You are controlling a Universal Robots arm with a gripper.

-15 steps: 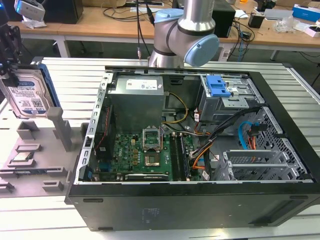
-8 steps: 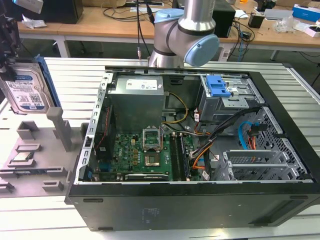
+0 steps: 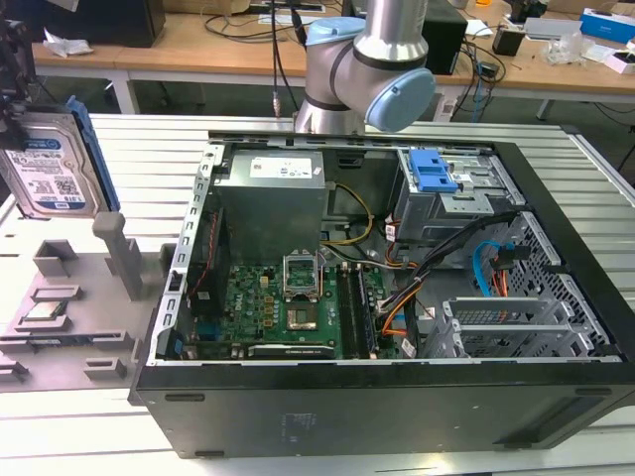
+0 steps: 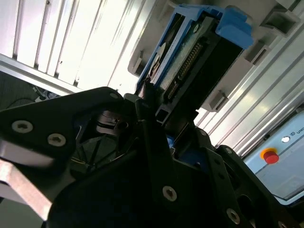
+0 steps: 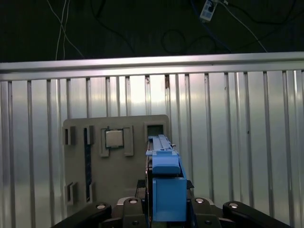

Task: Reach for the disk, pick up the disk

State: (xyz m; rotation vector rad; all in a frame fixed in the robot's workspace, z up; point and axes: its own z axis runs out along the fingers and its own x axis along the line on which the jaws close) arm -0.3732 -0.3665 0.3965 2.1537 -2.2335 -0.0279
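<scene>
Silver disk (image 3: 38,127), blue-white label (image 3: 45,171), blue rails (image 3: 94,159), grey tray (image 3: 74,352), green motherboard (image 3: 256,302)

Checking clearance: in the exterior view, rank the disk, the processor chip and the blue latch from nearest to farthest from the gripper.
1. The disk, in the gripper, at the exterior view's left.
2. The processor chip, on the grey tray below the disk.
3. The blue latch, inside the computer case, toward the exterior view's right.
</scene>
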